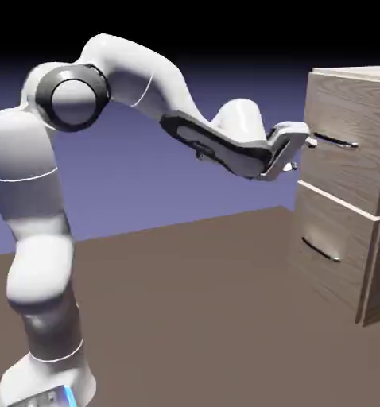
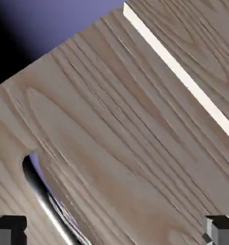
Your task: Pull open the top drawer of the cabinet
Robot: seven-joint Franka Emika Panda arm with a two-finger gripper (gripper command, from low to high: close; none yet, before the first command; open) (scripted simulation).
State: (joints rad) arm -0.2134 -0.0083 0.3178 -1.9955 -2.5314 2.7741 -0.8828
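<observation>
One brown floor (image 1: 185,310), violet backdrop.

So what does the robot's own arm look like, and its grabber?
The arm is shiny white with smooth, rounded parts, and a dark grey ring circles one joint. A bit of blue glows on its base. The gripper is whitish, with two small fingers; their tips look blocky, grey and black.

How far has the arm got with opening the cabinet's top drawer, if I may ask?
Done: the open tool has reached the top drawer, its tips near the handle.

In hand: nothing looks gripped; in the hand view, the handle runs between the tips.

Left: closing on it and pulling, as the drawer still looks shut.
</observation>
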